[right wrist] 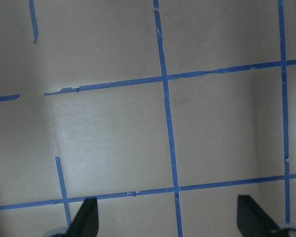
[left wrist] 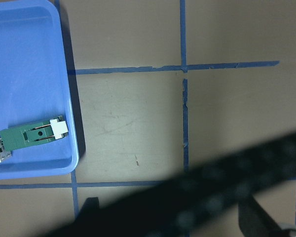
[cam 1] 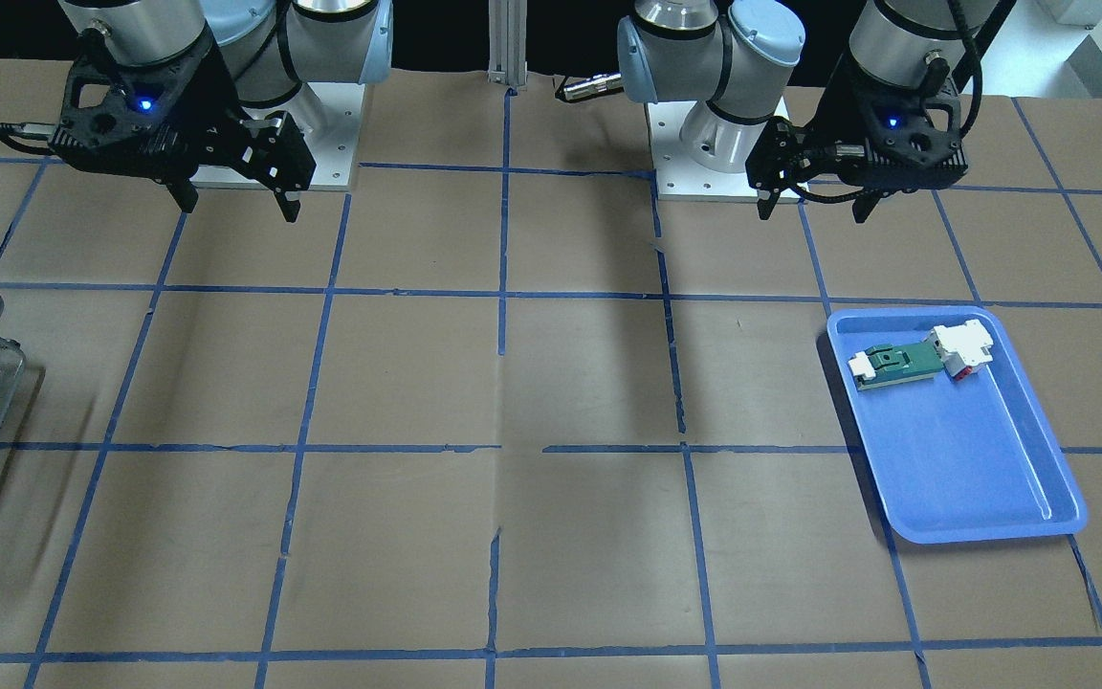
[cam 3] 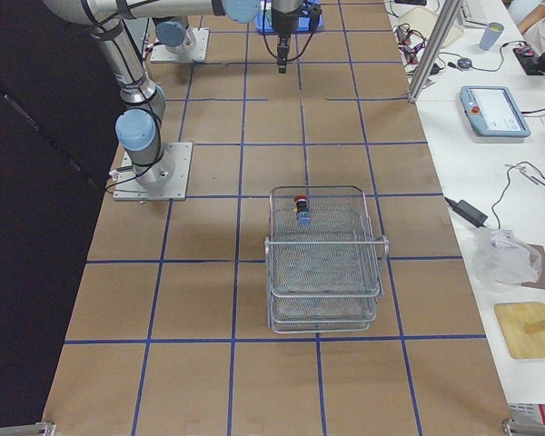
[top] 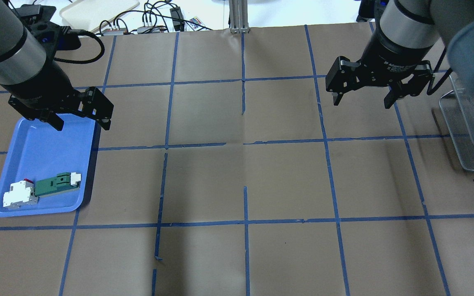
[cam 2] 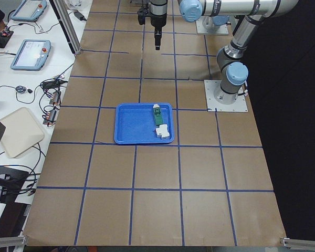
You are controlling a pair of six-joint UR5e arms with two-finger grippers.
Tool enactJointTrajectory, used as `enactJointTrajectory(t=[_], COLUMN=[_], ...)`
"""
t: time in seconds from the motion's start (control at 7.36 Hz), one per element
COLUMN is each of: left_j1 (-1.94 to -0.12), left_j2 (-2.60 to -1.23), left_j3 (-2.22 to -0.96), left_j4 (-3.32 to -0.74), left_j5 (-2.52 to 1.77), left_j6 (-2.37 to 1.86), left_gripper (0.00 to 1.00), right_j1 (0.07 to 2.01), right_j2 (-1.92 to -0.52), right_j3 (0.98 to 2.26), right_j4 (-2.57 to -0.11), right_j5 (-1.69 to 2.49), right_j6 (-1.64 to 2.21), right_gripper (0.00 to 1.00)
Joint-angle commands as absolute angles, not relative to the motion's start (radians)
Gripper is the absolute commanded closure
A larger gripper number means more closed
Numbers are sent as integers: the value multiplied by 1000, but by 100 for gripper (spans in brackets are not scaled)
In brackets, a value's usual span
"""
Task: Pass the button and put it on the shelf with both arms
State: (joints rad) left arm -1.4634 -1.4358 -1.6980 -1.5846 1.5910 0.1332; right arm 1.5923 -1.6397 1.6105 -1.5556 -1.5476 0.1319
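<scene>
Left gripper (top: 82, 123) hangs, jaws wide and empty, over the table just inward of the tray (top: 43, 139) by the left edge of the table (top: 237, 185). In the tray's near end a green part (top: 54, 187) and white block (top: 17, 196) lie touching. Right gripper (top: 361, 100), likewise spread wide and holding nothing, hovers over the table just short of the shelf (top: 463, 135) at the right edge. Button (cam 3: 302, 203) stands in the shelf's top tier, near its end toward the table's middle, apart from both grippers. The right side view shows it whole; overhead gives just its red cap, and the front view catches only a shelf corner.
</scene>
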Motion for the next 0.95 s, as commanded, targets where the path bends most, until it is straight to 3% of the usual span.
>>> enactJointTrajectory(t=[0.0, 0.81], left_j1=[-1463, -1463], left_j2=[-1436, -1436], left_j3=[-1698, -1695], left_j4=[-1585, -1585], left_j5=[1591, 1592], left_j6=[133, 133], left_gripper=[0, 0], right_j1=[1592, 1592], right_j2=[-1637, -1631], right_j3=[1612, 1612], right_j4=[-1560, -1632], right_j5=[-1546, -1532], right_j6=[130, 133], right_gripper=[0, 0])
